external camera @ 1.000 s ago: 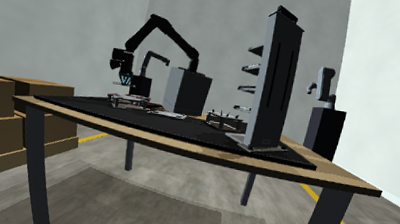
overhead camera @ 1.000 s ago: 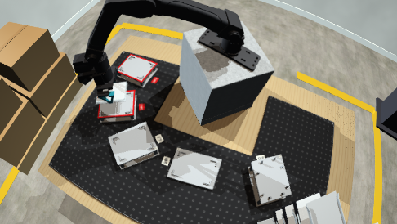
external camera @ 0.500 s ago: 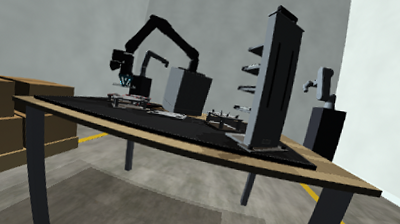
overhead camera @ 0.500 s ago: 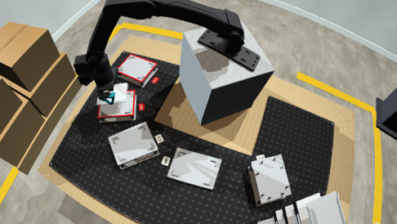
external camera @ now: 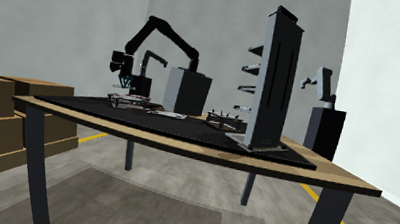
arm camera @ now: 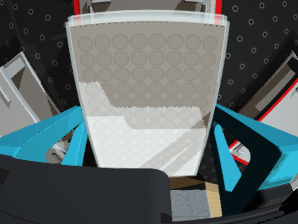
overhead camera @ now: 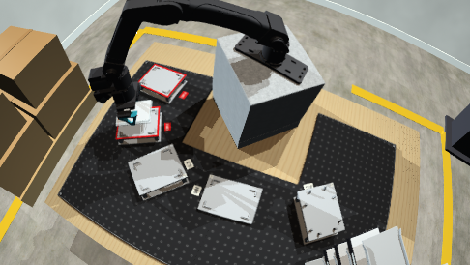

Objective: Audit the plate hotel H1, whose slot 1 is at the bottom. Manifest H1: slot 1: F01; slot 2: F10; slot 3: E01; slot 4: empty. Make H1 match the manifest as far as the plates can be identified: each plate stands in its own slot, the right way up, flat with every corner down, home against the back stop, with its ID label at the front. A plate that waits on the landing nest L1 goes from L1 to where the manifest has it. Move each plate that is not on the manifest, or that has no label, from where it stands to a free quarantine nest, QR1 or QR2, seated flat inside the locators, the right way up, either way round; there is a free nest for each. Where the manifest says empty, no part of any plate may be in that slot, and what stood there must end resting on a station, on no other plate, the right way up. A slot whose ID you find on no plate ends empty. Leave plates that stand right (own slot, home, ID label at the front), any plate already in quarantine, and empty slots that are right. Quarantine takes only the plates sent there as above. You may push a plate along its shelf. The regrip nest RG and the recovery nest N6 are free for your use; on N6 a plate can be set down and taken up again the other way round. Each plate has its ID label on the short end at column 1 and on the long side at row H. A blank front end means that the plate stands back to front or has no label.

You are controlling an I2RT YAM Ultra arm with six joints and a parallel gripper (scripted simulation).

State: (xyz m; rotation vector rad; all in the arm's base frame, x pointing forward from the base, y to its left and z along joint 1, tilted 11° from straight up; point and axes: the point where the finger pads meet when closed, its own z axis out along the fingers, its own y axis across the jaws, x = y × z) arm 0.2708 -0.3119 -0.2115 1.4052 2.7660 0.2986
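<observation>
My gripper [overhead camera: 130, 115] is shut on a white well plate [overhead camera: 141, 112], gripping it across its width. It holds the plate low over the nearer red-bordered quarantine nest [overhead camera: 138, 128]. I cannot tell whether the plate touches the nest. The second red-bordered nest [overhead camera: 162, 82] lies behind it. The plate hotel H1 [external camera: 272, 79] stands tall at the table's right end, far from the gripper [external camera: 124, 82].
The grey arm pedestal [overhead camera: 263, 87] stands mid-table. Three more nests lie on the black mat: one [overhead camera: 158, 170] near the quarantine nest, a flat one [overhead camera: 230, 198] in the middle, a raised one [overhead camera: 319, 212] to the right. Cardboard boxes [overhead camera: 29, 97] stand off the left edge.
</observation>
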